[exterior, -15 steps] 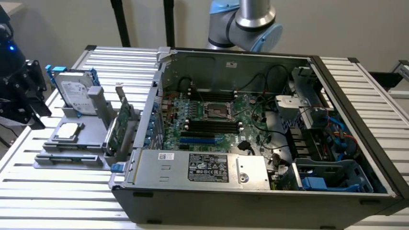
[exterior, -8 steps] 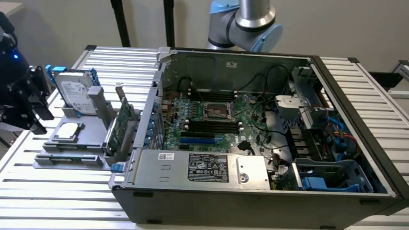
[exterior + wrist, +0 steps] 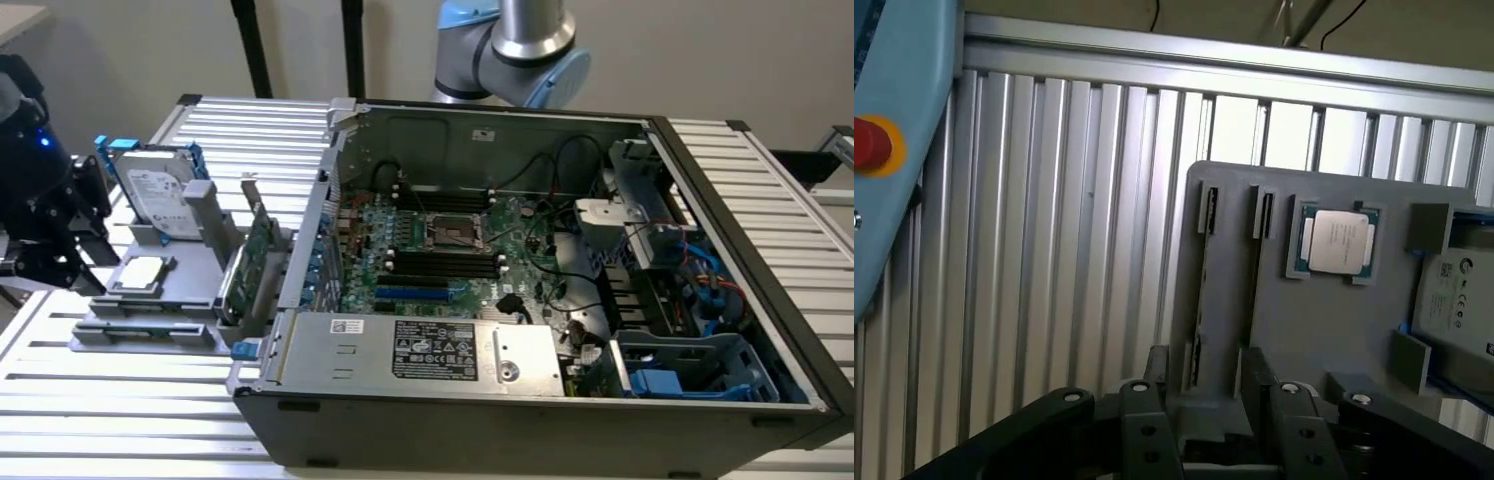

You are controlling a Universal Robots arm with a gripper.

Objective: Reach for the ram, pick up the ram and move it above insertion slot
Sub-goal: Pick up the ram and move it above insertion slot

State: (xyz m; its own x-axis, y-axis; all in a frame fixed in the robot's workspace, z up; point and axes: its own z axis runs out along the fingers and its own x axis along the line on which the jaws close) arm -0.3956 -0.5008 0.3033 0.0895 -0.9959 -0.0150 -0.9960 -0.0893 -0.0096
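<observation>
Ram (image 3: 1201, 290) is the goal here: it appears as a thin dark edge standing in a narrow holder on a gray tray, and the wrist view does not show its flat face.

A slatted metal table (image 3: 80, 400) carries everything. An open computer case (image 3: 534, 440) stands just beside the gray tray (image 3: 187, 270), on the exterior view's right of it, with its circuit board and cables exposed. The robot arm (image 3: 514, 45) rises behind the case, well apart from the tray.

On the tray, a silver hard drive (image 3: 158, 195) with blue rails stands at the far end. A broad green card (image 3: 254, 265) stands along the tray edge nearest the case. A square processor chip (image 3: 140, 275) lies flat near the tray's middle. The ram holders run along the tray's near end, just beside the chip.

The gripper (image 3: 1204, 400) hovers at one end of those holders, on the side of the tray away from the case. Its two black fingers (image 3: 1144, 425) stand apart with nothing between them, lined up roughly with the ram but not touching it.

Judging by its shape, the ram is light, stiff and thin, and easily harmed by bending or by pressure on its chips. The safest hold is probably across its two flat faces near the middle of its upper edge, squeezed gently and lifted straight out of the holder.
</observation>
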